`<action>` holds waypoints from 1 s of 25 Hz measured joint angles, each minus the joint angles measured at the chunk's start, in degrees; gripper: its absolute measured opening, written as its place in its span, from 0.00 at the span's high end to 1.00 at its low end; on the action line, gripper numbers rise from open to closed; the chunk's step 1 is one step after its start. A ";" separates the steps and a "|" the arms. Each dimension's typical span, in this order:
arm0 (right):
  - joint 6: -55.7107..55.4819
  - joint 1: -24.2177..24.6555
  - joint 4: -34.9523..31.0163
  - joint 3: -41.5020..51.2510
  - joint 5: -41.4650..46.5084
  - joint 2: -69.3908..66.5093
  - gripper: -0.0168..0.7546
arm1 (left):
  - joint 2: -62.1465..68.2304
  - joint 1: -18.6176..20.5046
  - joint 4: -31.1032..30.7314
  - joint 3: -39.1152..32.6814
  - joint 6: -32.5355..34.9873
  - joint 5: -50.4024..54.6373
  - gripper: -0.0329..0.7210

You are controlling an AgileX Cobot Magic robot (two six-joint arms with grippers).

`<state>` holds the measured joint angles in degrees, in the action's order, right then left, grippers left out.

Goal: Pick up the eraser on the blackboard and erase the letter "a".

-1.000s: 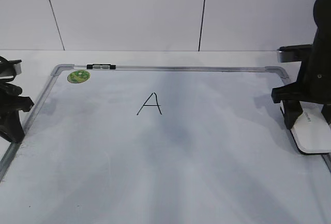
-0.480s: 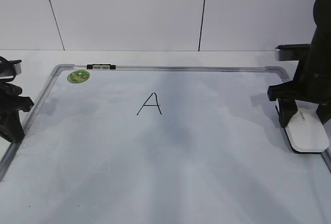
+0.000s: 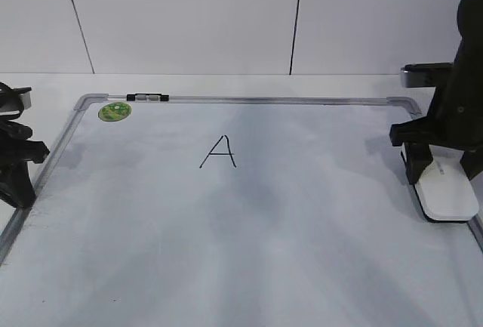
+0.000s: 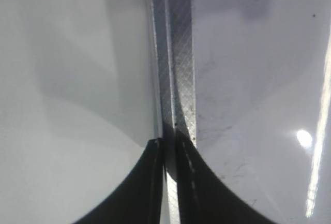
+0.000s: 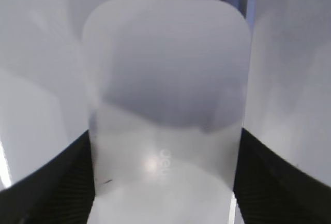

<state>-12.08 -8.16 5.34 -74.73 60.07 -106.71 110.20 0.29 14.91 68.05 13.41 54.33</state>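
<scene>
The white eraser (image 3: 449, 192) is at the right edge of the blackboard (image 3: 302, 259), a white board with a silver frame. My right gripper (image 3: 443, 168) stands over it, and its jaws press both long sides. In the right wrist view the eraser (image 5: 165, 94) fills the frame between the black jaws (image 5: 163, 182). No lowercase "a" shows; only an angular capital "A" (image 3: 219, 152) is on the board. My left gripper (image 3: 16, 180) is shut and empty over the board's left frame (image 4: 178, 79), with its jaws (image 4: 169, 149) nearly touching.
A round green sticker (image 3: 115, 111) is at the board's far left corner. A small black-and-clear marker (image 3: 147, 97) lies on the top frame. A white wall stands behind the table.
My right gripper and the eraser have shifted a little left and farther from the camera. The left arm has not moved.
</scene>
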 joint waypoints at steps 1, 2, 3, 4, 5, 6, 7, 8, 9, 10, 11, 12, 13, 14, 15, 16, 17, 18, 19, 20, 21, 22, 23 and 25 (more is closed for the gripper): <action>0.00 0.00 0.00 0.00 -0.23 0.00 0.21 | 0.00 0.00 0.00 0.00 0.00 0.00 0.91; 0.00 0.00 0.00 0.00 -0.37 0.00 0.21 | 0.00 0.00 0.00 0.00 0.00 0.00 0.91; 0.00 0.00 0.00 0.00 -0.47 0.00 0.21 | 0.00 0.00 0.00 0.00 0.00 0.00 0.91; 0.00 0.00 0.11 0.00 -0.60 0.00 0.21 | 0.00 0.00 0.00 0.00 0.00 0.00 0.91; 0.00 0.00 0.22 0.00 -0.71 0.00 0.21 | 0.00 0.00 0.00 0.00 0.00 0.00 0.91; 0.00 0.00 0.22 0.00 -0.71 0.00 0.21 | 0.00 0.00 0.00 0.00 0.00 0.00 0.91; 0.00 0.00 0.22 0.00 -0.82 0.00 0.21 | 0.00 0.00 0.00 0.00 0.00 0.00 0.91; 0.00 0.00 0.22 0.00 -0.90 0.00 0.21 | 0.00 0.00 0.00 0.00 0.00 0.00 0.91; 0.00 0.00 0.22 0.00 -0.95 0.00 0.21 | 0.00 0.00 0.00 0.00 0.00 0.00 0.91; 0.00 0.00 0.22 0.00 -0.95 0.00 0.21 | 0.00 0.00 0.00 0.00 0.00 0.00 0.91; 0.00 0.00 0.29 0.00 -1.05 0.00 0.21 | 0.00 0.00 0.00 0.00 0.00 0.00 0.91; 0.10 0.00 0.29 0.00 -1.05 -0.10 0.21 | 0.00 0.00 0.00 0.00 0.00 0.00 0.91; 0.37 0.00 0.29 0.00 -1.19 -0.10 0.21 | 0.00 0.00 0.00 0.00 0.00 0.00 0.91; 0.46 0.00 0.29 0.00 -1.19 -0.33 0.21 | 0.00 0.00 0.00 0.00 0.00 0.00 0.91; 0.60 0.00 0.29 0.00 -1.23 -0.87 0.21 | 0.00 0.00 0.00 0.00 0.00 0.00 0.91; 0.65 0.00 0.29 0.00 -1.23 -1.26 0.21 | 0.00 0.00 0.00 0.00 0.00 0.00 0.91; 0.86 0.00 0.29 0.00 -1.33 -1.93 0.21 | 0.00 0.00 0.00 0.00 0.00 0.00 0.91; 0.86 0.00 0.34 0.09 -1.33 -2.25 0.20 | 0.00 0.00 0.00 0.00 0.00 0.00 0.91; 0.86 0.00 0.44 0.09 -1.33 -2.38 0.20 | 0.00 0.00 0.00 0.00 0.00 0.00 0.91; 0.86 0.00 0.48 0.09 -1.33 -2.38 0.20 | 0.00 0.00 0.00 0.00 0.00 0.00 0.91; 0.86 0.00 0.48 0.09 -1.38 -2.38 0.20 | 0.00 0.00 0.00 0.00 0.00 0.00 0.91; 0.86 0.00 0.48 0.09 -1.38 -2.38 0.20 | 0.00 0.00 0.04 0.00 0.00 0.00 0.91; 0.86 0.00 0.48 0.09 -1.47 -2.38 0.20 | 0.00 0.00 0.04 0.00 0.00 0.00 0.91; 0.86 0.00 0.48 0.09 -1.47 -2.38 0.20 | 0.00 0.00 0.04 0.00 0.00 0.00 0.91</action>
<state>-11.22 -8.16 5.83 -74.65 58.60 -109.09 110.20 0.29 14.95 68.05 13.41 54.33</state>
